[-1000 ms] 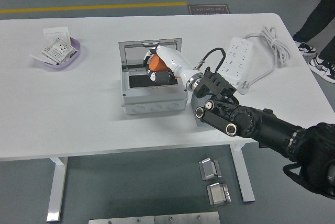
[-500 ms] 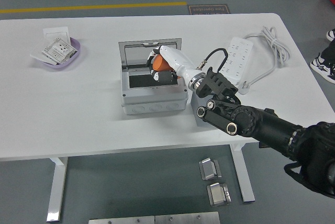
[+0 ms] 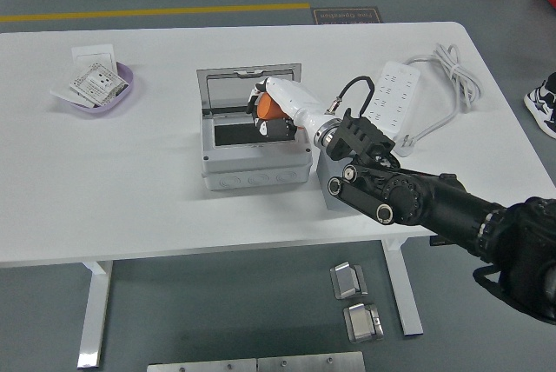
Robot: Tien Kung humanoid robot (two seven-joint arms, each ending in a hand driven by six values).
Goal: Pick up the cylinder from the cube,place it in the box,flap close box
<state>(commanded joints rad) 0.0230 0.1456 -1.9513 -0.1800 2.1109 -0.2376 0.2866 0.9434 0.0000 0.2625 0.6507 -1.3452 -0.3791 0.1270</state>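
While the black forearm reaches in from the near right, the right hand (image 3: 271,114) has sunk lower into the open box (image 3: 254,156), fingers clasping the orange cylinder (image 3: 265,106). The hand remains shut; beyond it, the lid (image 3: 248,86) stands raised.

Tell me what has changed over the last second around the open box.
The right hand, shut on the orange cylinder, has sunk slightly lower into the grey box, and the forearm has shifted a little toward the table's far side. The grasp has not been let go. The box lid stays up; the purple bowl and the power strip have not moved.
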